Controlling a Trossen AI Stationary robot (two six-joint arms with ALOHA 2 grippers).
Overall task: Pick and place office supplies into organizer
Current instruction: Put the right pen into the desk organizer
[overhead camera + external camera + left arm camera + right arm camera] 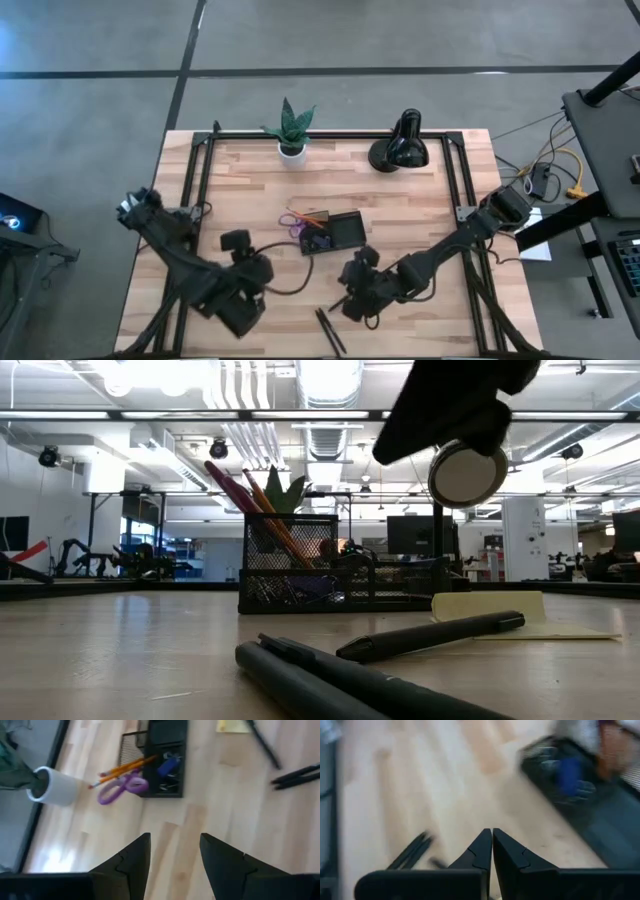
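Pencils and scissors (121,788) are standing in the organizer (334,233) — black pens (330,330) are lying near the table's front edge; left gripper (172,851) is hanging spread and empty, right gripper (492,847) pinched closed and empty.

- The table (420,210) is pale wood in planks, smooth, with a low sheen.
- The organizer (290,565) is black wire mesh, probably metal.
- The black pens (430,635) look matt plastic.
- The scissors (120,787) have glossy purple plastic handles.
- The desk lamp (400,145) is glossy black.
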